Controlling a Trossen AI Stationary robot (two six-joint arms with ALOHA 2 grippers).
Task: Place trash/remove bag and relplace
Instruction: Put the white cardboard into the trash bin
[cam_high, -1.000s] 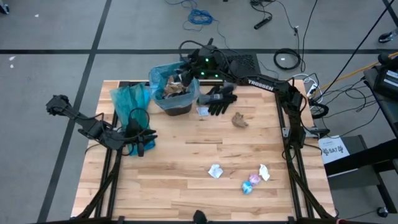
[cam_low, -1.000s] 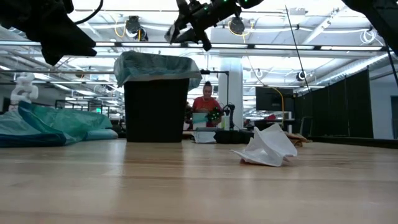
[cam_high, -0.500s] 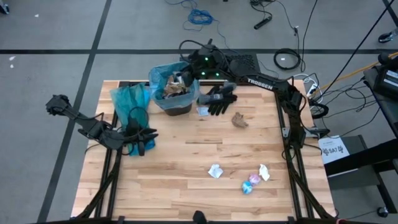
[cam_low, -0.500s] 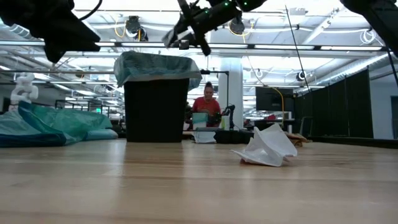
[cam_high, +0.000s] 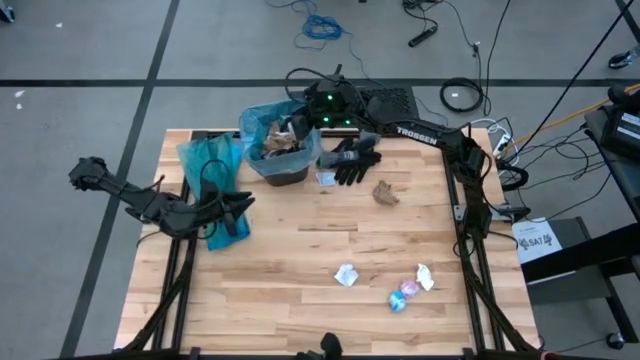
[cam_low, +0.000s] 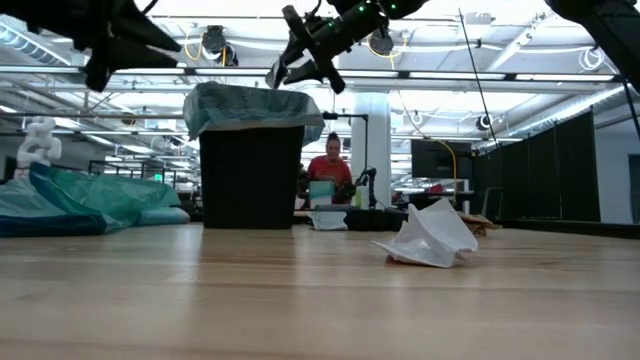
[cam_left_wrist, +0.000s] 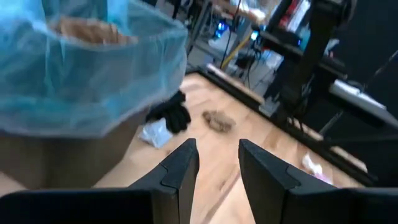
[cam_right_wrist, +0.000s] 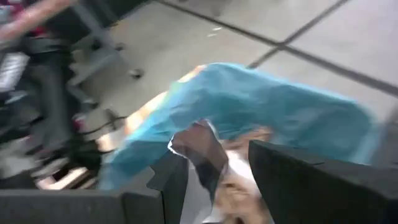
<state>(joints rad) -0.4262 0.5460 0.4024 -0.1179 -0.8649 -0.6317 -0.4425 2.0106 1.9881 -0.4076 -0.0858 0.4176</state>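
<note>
A dark bin lined with a blue bag (cam_high: 277, 148) stands near the table's far edge, with brown and white scraps in it; the low view shows it too (cam_low: 250, 150). My right gripper (cam_high: 297, 124) hovers over the bin's opening (cam_low: 278, 75), part open and empty. My left gripper (cam_high: 243, 203) is open in the air to the bin's left and nearer, touching nothing (cam_left_wrist: 217, 149). Loose scraps lie on the table: a brown one (cam_high: 385, 192), two white ones (cam_high: 346, 274) (cam_high: 425, 277) and a blue-pink wrapper (cam_high: 403, 295). My right gripper holds nothing between its two fingers. It comes from the table's right, slanting down over the bin. A whitish scrap lies in the bin, below the bag's rim (cam_low: 255, 100).
A spare blue bag (cam_high: 205, 160) lies crumpled left of the bin. Black gloves (cam_high: 350, 158) and a small pale scrap (cam_high: 326, 178) lie right of it. A crumpled white paper (cam_low: 430, 238) sits close in the low view. A person sits beyond the table (cam_low: 330, 170).
My left gripper has risen and swung toward the far edge and the bin. My right gripper has dipped a little toward the bin's opening, still holding nothing.
</note>
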